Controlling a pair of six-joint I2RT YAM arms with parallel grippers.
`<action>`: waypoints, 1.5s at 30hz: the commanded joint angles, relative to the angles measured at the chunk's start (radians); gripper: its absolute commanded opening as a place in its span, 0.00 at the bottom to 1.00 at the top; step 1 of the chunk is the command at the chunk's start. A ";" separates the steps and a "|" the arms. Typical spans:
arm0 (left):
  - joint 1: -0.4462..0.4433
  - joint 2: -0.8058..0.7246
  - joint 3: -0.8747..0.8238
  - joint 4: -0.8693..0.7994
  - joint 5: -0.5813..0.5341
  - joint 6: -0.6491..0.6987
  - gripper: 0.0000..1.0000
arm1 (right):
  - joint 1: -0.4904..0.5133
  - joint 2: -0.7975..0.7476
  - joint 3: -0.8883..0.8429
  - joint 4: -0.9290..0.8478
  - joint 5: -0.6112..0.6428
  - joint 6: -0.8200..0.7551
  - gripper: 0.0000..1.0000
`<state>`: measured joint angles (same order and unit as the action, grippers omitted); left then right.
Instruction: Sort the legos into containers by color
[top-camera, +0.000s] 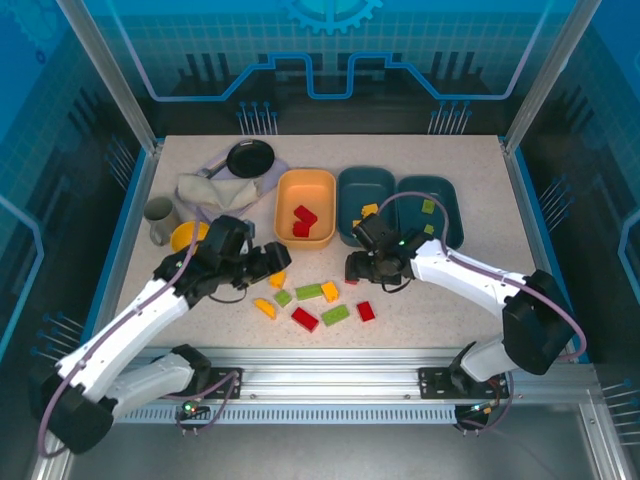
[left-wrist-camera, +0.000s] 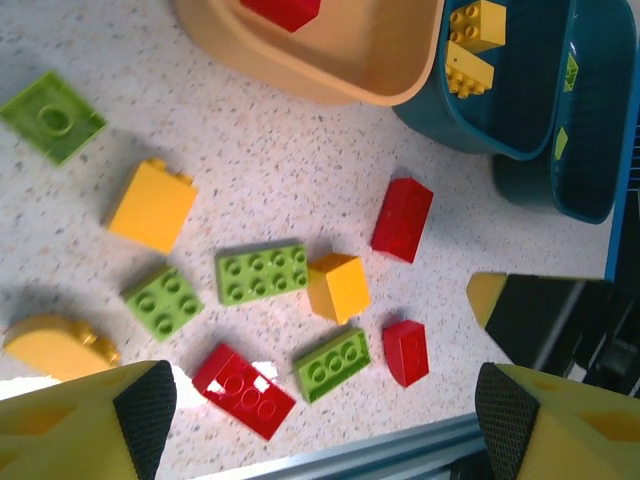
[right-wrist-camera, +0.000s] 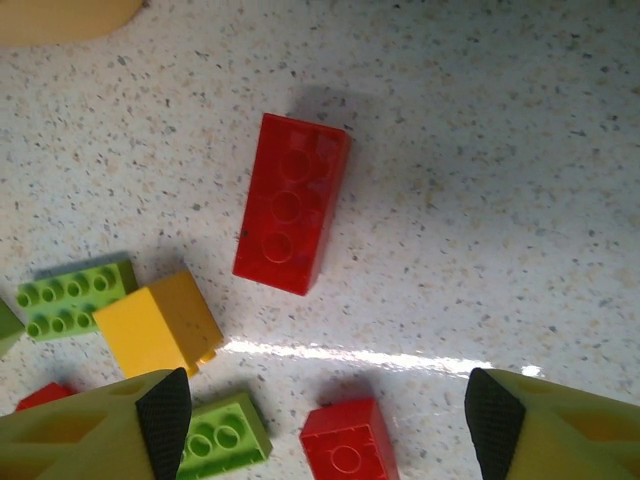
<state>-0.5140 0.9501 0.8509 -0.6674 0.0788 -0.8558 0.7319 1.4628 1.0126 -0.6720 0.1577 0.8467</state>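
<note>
Hovering over the loose legos (top-camera: 308, 292) on the desk (top-camera: 420, 320) between the arms: left hand (left-wrist-camera: 320, 425) spread wide, gripping nothing. Right hand (right-wrist-camera: 328, 430) also spread, empty, with a red brick (right-wrist-camera: 291, 203) lying flat just ahead of it. Orange-yellow tray (top-camera: 320, 190) holds red bricks, middle teal tray (top-camera: 365, 185) yellow ones, right teal tray (top-camera: 445, 195) green ones.

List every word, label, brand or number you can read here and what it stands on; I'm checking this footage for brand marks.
None: no word, number or brand can be read in these views.
The blue back panel carries a gear outline and line patterns, no letters.
The studs of the red plastic brick are too blurred to show any embossing.
The orange-yellow plastic tray shows no label.
</note>
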 joint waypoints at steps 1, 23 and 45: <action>0.001 -0.071 -0.038 -0.089 -0.043 -0.057 0.82 | 0.042 0.018 0.042 0.006 0.022 0.017 0.74; 0.001 -0.180 -0.045 -0.260 -0.125 -0.058 0.82 | 0.358 0.236 0.198 -0.195 0.067 -0.246 0.82; 0.001 -0.175 -0.064 -0.215 -0.100 -0.080 0.82 | 0.325 0.384 0.162 -0.127 -0.028 -0.237 0.87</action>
<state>-0.5140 0.7776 0.7933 -0.8917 -0.0326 -0.9188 1.0756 1.8168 1.1709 -0.7940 0.1482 0.6010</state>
